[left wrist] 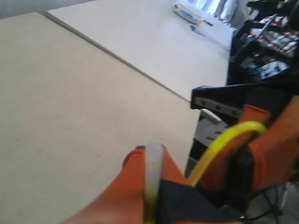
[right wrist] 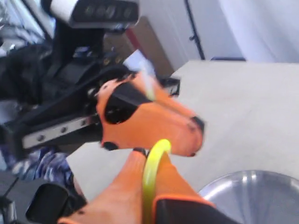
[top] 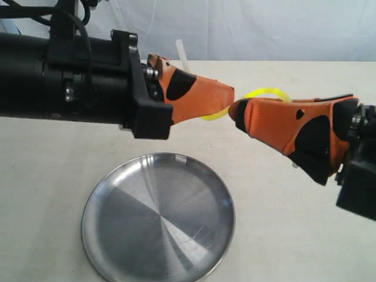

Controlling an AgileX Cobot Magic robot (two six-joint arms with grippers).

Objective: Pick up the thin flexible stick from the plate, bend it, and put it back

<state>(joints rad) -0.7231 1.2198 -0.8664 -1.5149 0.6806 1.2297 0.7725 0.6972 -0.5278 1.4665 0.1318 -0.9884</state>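
Sitting bare on the table (top: 288,229), the plate (top: 158,223) is waiting below while the left gripper (top: 226,98) and right gripper (top: 239,110) are each clenching an end of the thin flexible stick (top: 267,92), arching it in mid-air. Closing the gap slowly and evenly is looking wisest.

This looks like a robotics lab or test room. Two black machine arms with orange-padded ends, the left hand (top: 228,97) and the right hand (top: 237,111), meet over a plain pale tabletop (top: 53,176), and a white cloth backdrop (top: 264,29) hangs behind them. A second pale table (left wrist: 154,42) stands just beyond, with cluttered gear (left wrist: 273,42) heaped past it — and a black stand (right wrist: 194,28) rises against a pale wall.
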